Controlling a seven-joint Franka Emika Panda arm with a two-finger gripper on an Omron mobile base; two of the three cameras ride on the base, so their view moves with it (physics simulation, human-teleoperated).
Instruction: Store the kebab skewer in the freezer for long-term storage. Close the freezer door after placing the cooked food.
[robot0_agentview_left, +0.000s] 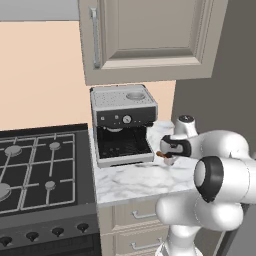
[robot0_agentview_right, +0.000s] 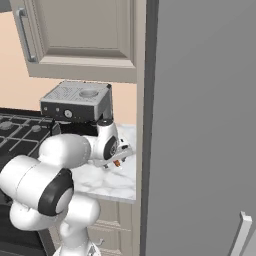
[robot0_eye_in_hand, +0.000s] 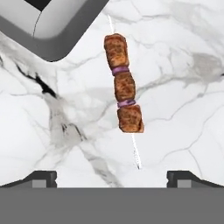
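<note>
The freezer (robot0_agentview_right: 200, 125) stands as a tall grey wall at the right end of the marble counter (robot0_agentview_left: 135, 182), and from here its door looks closed, so nothing has been stored yet. The white arm bends over the counter, just beside the coffee machine (robot0_agentview_left: 122, 125), and its gripper (robot0_eye_in_hand: 112, 177) hangs above the stone with the jaws spread wide and nothing between them.

The step in hand, I think, is to pick up the kebab skewer (robot0_eye_in_hand: 124, 89). To do it well, the hand should come straight down so that the two finger tips pass on either side of the meat, across the stick and not along it. It is better to close on the middle chunk (the thin stick alone would probably slip). The corner of the machine's base is near the far end, so the descent needs some care there.

The skewer lies flat on the marble: three reddish-brown chunks, two thin purple rings between them, and a pale stick showing at both ends.
</note>
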